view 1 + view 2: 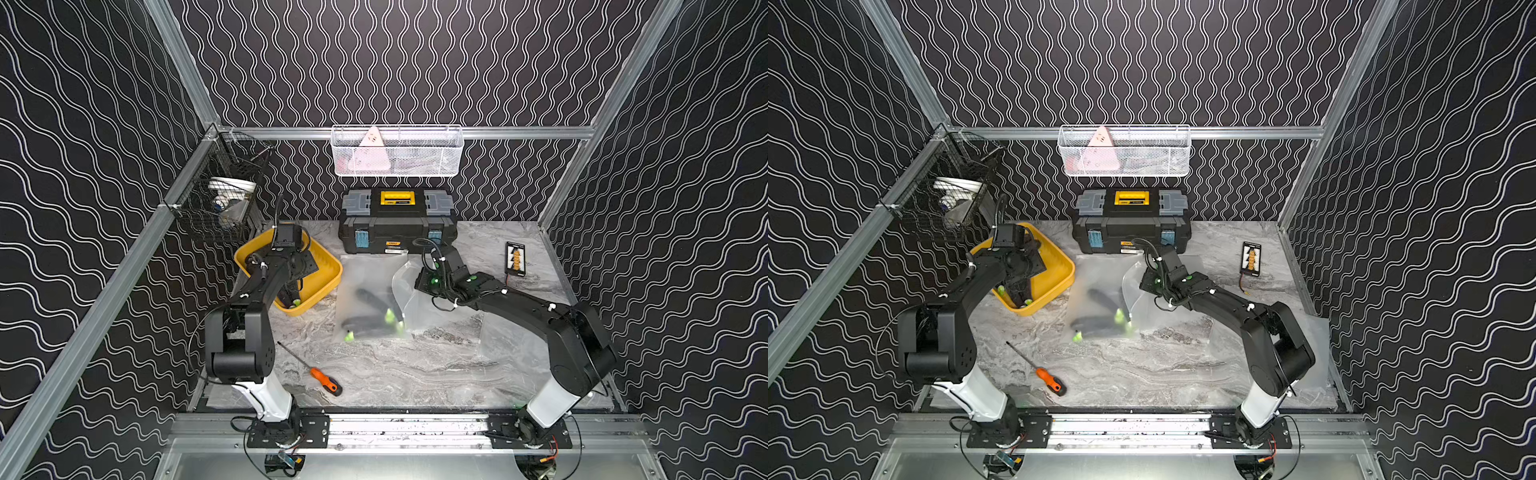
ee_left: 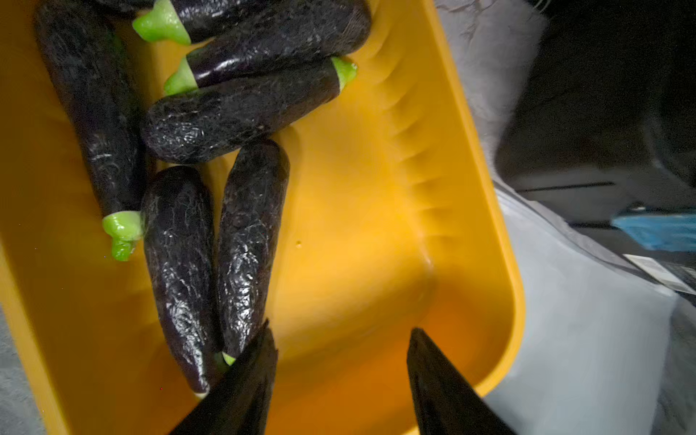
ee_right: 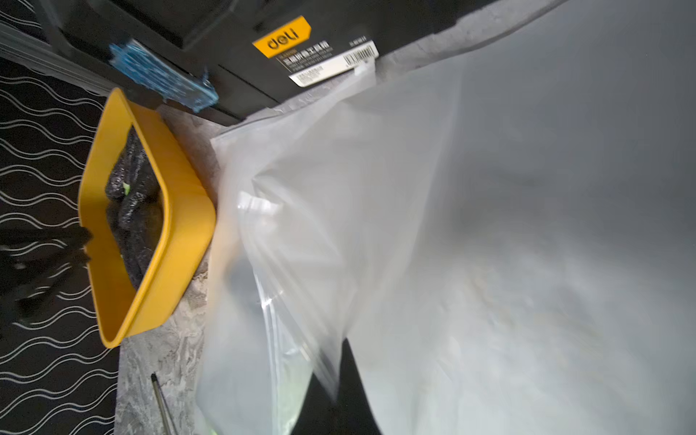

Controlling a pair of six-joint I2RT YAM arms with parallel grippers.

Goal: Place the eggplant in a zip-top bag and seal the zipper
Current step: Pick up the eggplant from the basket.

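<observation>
Several eggplants (image 2: pixel 241 113) lie piled in the yellow tray (image 2: pixel 489 211) near the back left corner of the surface (image 1: pixel 415 374). The bagged eggplants (image 1: pixel 374 301), three as far as we can count through the film, rest inside the zip-top bag (image 1: pixel 365 270), which lies mid-surface just in front of the toolbox (image 1: pixel 397 220). Our left end effector (image 2: pixel 341 327) hangs over the tray with its jaws apart and nothing between them, one finger just beside the nearest eggplant (image 2: pixel 250 241). Our right end effector (image 3: pixel 344 361) is pinched closed on the bag's upper lip, holding the mouth lifted. We judge the step in hand to be fetching another eggplant. To do it well, we should shift sideways until the jaws straddle that nearest eggplant across its thick middle rather than its tapered end, since the glossy skin looks likely to slip. Its neighbour lies touching it, so one finger should ease down into the seam between the two while the other comes down over bare tray floor. We should close gently, lift clear of the tray wall, and approach the bag's mouth low, with the right side holding that lip high and steady.
</observation>
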